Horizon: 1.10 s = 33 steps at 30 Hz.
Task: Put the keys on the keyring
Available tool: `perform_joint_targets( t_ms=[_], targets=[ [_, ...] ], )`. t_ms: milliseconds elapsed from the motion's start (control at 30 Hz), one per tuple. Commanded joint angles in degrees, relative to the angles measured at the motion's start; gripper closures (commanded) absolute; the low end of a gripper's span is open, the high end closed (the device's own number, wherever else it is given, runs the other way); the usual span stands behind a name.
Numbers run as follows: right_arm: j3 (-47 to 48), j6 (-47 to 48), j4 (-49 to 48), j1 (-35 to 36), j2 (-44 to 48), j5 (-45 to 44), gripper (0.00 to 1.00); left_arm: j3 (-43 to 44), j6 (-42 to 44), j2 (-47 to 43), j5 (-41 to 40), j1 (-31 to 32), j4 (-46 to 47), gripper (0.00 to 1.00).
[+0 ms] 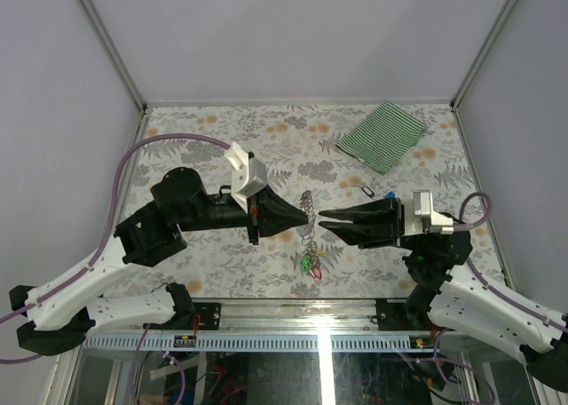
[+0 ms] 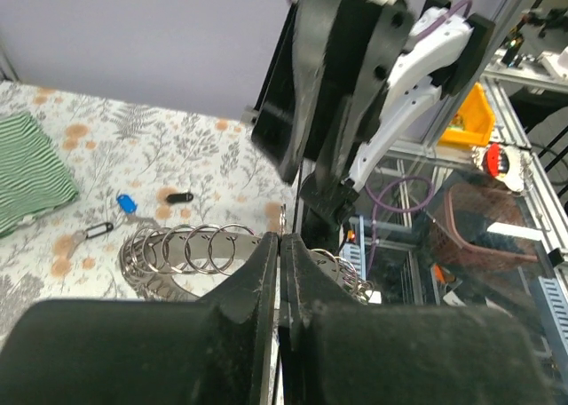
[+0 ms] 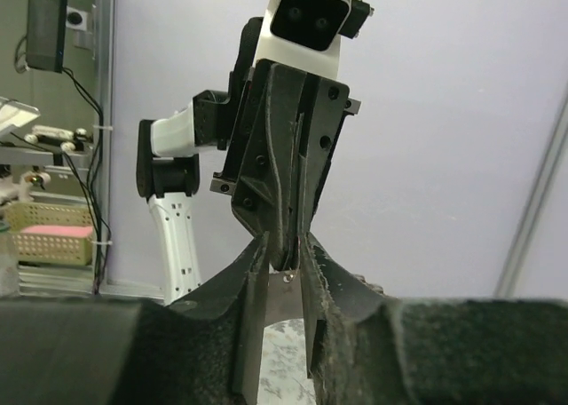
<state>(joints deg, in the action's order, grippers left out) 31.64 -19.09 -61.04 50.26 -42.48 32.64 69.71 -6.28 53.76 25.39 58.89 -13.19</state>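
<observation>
Two arms point nose to nose over the keyring.

We see both arms reaching high and flat toward the middle of the table (image 1: 222, 134). The left gripper (image 1: 304, 217) and the right gripper (image 1: 325, 219) face each other with their tips almost touching. The keyring (image 1: 307, 229) is right between them, and keys (image 1: 311, 263) with green and red tags are bunched at its near end. From above we can't see the grip well. The left wrist view shows the left fingers (image 2: 257, 272) pressed tight together, with the keyring's coils (image 2: 182, 250) running out on both sides of the tips, so it is pinched there. That view also shows a blue-tag key (image 2: 126, 202) and a black-tag key (image 2: 180, 196) lying loose on the table. The right wrist view shows the right fingers (image 3: 253, 289) a little apart, with a small shiny bit of metal (image 3: 284, 285) between them. We can't tell if they grip it. A striped green cloth (image 1: 382, 135) lies at the far right.
</observation>
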Motion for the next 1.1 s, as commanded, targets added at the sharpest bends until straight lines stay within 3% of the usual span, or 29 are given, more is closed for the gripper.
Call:
perform_joint_targets(
  t_ms=[0,200,433,600,1067],
  targets=[
    [5.93,11.09,18.97,0.28,5.52,0.90,0.72,6.12,5.33,1.31,-1.01,0.27,-9.19,1.00],
    [15.01,20.60,46.46,0.17,7.22,0.01,0.68,13.05,9.91,6.27,-0.24,0.36,-21.62,1.00],
    [20.08,22.37,60.14,0.23,5.29,0.22,0.65,19.98,14.62,11.73,-1.01,0.30,-33.37,1.00],
    [19.47,21.02,61.30,0.28,3.56,1.58,0.65,23.15,16.58,13.80,-1.70,0.43,-38.14,1.00],
    [17.72,16.34,53.35,0.20,-1.20,5.24,0.67,24.24,17.25,14.59,-1.17,1.14,-39.04,1.00]
  ],
)
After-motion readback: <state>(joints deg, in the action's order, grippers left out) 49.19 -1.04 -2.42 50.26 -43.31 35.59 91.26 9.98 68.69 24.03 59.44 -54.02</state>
